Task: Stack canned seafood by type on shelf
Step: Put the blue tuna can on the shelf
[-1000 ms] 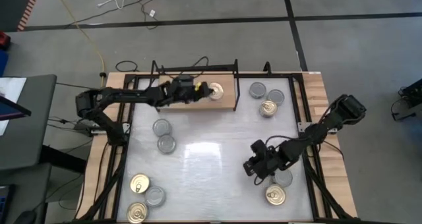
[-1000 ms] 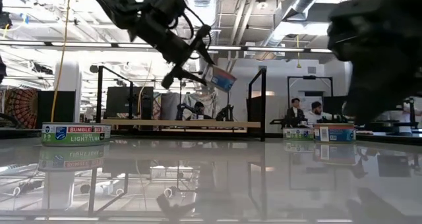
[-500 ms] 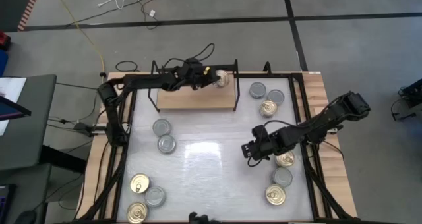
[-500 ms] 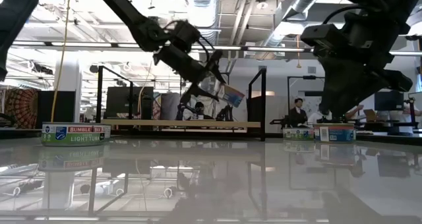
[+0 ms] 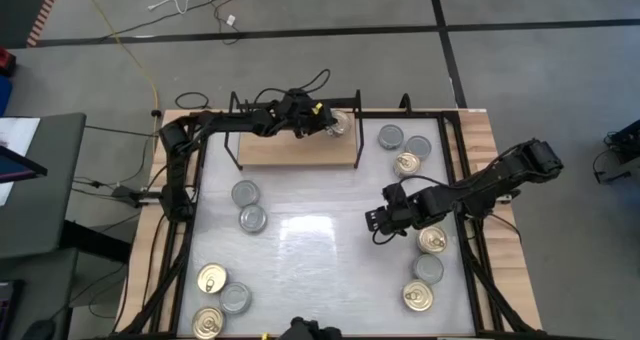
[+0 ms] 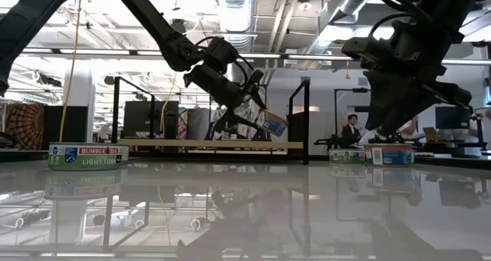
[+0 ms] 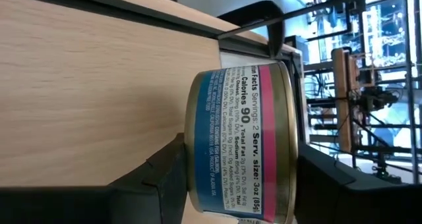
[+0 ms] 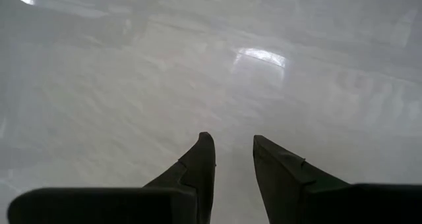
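Observation:
My left gripper (image 5: 326, 123) reaches over the far right corner of the shelf (image 5: 290, 150), a light wooden board in a black wire frame, and is shut on a gold-rimmed can with a blue and pink label (image 7: 241, 141). The low view shows that can (image 6: 274, 123) tilted above the board (image 6: 207, 144). My right gripper (image 5: 375, 220) hovers over bare white tabletop at the middle right. Its fingers (image 8: 234, 161) stand slightly apart with nothing between them. My left gripper pinches the can between its two fingers, one on each flat end (image 7: 191, 165), with the label wall facing the wrist. The fingers come from the table's left, slanting down. The can is tilted and lifted clear above the shelf board.
Loose cans lie on the white table: two at the middle left (image 5: 248, 205), three at the near left (image 5: 211, 278), three at the far right (image 5: 406, 150) and three at the near right (image 5: 428, 270). A tuna can (image 6: 84, 155) shows low on the left.
My left gripper has carried the can along the shelf toward its far right corner and sunk a little; the can stays tilted in the hold. My right gripper has drawn away from the near-right cans toward the table's middle and far side, uncovering a gold-topped can.

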`<state>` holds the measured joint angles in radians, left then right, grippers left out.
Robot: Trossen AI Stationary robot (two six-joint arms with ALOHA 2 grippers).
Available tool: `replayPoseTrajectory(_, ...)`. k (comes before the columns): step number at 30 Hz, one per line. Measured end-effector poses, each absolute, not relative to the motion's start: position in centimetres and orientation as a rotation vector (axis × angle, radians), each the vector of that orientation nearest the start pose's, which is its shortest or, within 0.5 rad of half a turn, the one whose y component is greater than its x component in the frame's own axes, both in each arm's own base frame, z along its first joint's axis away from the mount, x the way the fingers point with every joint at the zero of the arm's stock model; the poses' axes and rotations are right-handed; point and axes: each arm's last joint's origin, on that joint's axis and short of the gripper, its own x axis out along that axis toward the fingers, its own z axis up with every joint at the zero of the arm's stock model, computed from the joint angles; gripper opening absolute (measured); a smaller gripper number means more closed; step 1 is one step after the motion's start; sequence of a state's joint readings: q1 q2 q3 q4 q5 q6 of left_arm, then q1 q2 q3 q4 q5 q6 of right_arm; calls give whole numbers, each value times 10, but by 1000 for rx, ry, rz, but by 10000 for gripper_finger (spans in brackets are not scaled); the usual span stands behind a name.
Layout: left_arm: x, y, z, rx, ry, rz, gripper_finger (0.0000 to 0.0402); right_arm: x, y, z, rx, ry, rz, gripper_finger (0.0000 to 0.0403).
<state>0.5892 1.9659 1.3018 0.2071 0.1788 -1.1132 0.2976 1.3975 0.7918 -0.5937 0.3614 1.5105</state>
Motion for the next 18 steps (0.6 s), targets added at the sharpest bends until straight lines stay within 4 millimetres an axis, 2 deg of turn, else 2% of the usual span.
replayPoseTrajectory(6, 368, 238, 201, -1256, 149, 623, 204, 238, 61, 185, 964, 807, -848, 128)
replayPoseTrajectory(13, 368, 237, 201, -1341, 125, 640, 206, 240, 61, 186, 977, 792, -835, 128)
replayPoseTrajectory(18, 368, 237, 200, -1317, 134, 647, 207, 240, 62, 186, 983, 788, -829, 128)
